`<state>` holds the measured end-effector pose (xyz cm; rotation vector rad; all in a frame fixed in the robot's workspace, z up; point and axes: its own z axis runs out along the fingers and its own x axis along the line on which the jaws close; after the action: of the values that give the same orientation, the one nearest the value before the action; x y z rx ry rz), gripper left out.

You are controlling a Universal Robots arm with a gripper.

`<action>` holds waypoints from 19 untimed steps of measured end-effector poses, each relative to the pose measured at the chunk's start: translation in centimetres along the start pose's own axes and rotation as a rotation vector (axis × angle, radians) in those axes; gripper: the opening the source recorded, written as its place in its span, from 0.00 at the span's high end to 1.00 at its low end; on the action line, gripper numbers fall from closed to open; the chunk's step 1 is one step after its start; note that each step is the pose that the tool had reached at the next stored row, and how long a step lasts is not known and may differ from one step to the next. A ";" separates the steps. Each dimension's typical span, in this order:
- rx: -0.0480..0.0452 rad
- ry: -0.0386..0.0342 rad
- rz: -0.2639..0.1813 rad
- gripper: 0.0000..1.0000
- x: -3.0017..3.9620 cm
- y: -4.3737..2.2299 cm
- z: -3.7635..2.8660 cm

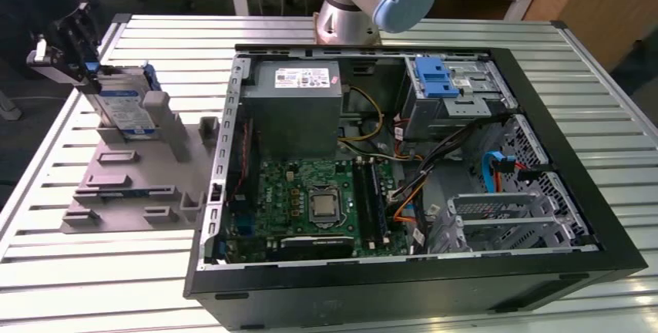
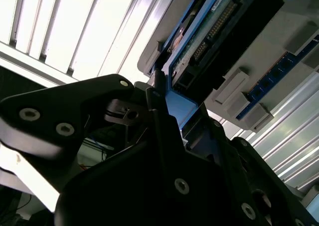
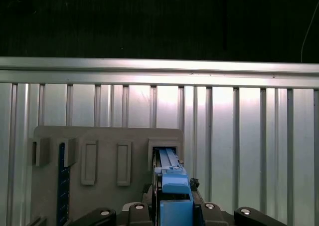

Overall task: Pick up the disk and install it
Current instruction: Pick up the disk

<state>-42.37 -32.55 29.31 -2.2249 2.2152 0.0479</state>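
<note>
At the exterior view's left, the disk [image 1: 125, 105] stands on edge in a slot of a grey holder [image 1: 134, 171], its white and blue label facing out and a blue frame around it. My gripper [image 1: 88, 71] sits at its upper end. In both wrist views the black fingers close on either side of the blue frame, so the gripper [image 3: 174, 206] is shut on the disk [image 3: 172, 186]. The second wrist view shows the disk's [image 2: 209, 31] circuit-board side just past the gripper [image 2: 164, 94], with the disk's lower end still at the holder.
An open black computer case [image 1: 575, 171] lies at the centre and right of the slatted metal table [image 1: 123, 279]. Inside are a grey power supply [image 1: 298, 98], a motherboard [image 1: 319, 202] and a drive bay with a blue latch [image 1: 444, 79]. The arm's base [image 1: 355, 9] stands behind the case.
</note>
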 end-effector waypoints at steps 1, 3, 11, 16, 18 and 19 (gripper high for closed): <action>0.0000 0.0000 0.000 0.63 0.00 0.00 0.00; 0.0000 0.0001 0.000 0.63 0.00 0.00 0.00; 0.0001 0.0002 0.000 0.56 0.00 0.00 0.00; -0.0003 0.0004 0.000 0.56 0.00 0.00 0.02; 0.0000 0.0003 0.000 0.56 0.00 0.00 0.05; 0.0000 0.0003 0.000 0.56 0.00 0.00 0.05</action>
<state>-42.37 -32.55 29.26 -2.2251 2.2154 0.0475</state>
